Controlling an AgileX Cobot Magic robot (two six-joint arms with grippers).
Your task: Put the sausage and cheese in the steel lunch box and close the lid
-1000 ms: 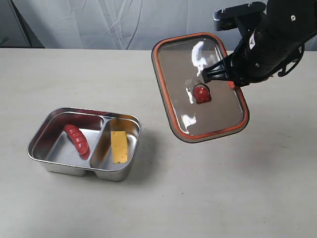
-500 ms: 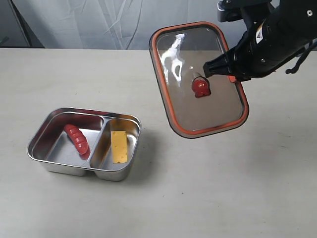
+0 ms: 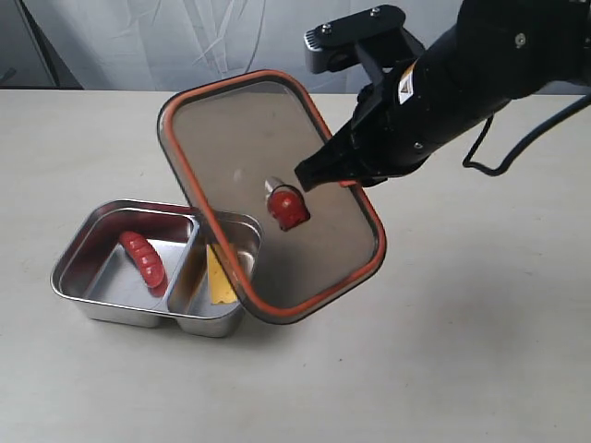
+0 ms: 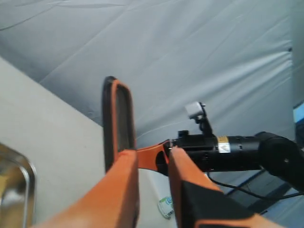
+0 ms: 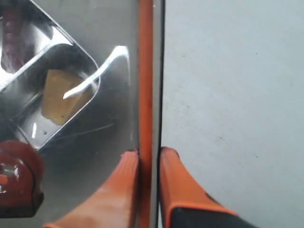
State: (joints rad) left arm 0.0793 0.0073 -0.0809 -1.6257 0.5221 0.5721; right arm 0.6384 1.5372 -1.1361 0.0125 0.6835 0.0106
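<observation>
The right pincer (image 5: 149,155), pinched narrow on the rim of the lid (image 3: 249,157), now holds it tilted at centre frame over the lunch box (image 3: 92,221), shifted from upper right; sausage (image 3: 141,257) and cheese (image 3: 219,284) lie inside, so only closing remains.

Lid (image 3: 240,148) hides pt of cheese (image 3: 215,282) & lunch box (image 3: 120,315) rt side.

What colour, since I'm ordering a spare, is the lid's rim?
Orange, all round the lid; clearest in the exterior view.
</observation>
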